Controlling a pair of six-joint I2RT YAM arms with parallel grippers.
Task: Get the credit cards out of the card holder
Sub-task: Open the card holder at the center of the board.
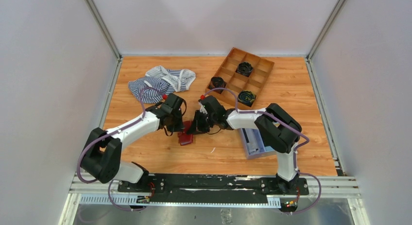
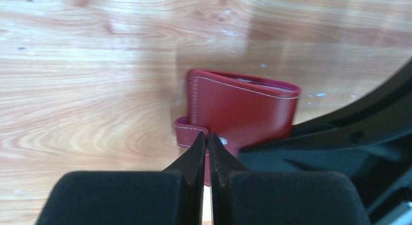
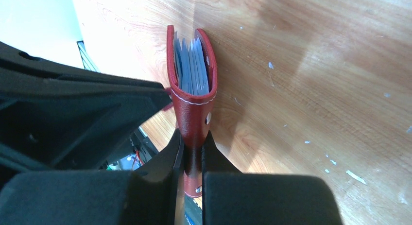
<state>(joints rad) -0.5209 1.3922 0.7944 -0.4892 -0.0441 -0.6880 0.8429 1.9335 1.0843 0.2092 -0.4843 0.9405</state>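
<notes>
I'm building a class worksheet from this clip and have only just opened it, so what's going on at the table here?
Both arms are working on the dark-red card holder near the middle of the wooden table. The left gripper pinches its little strap tab, and the right gripper is clamped on the holder's red cover. The pale blue credit cards sit inside between the covers. None is out yet.
</notes>
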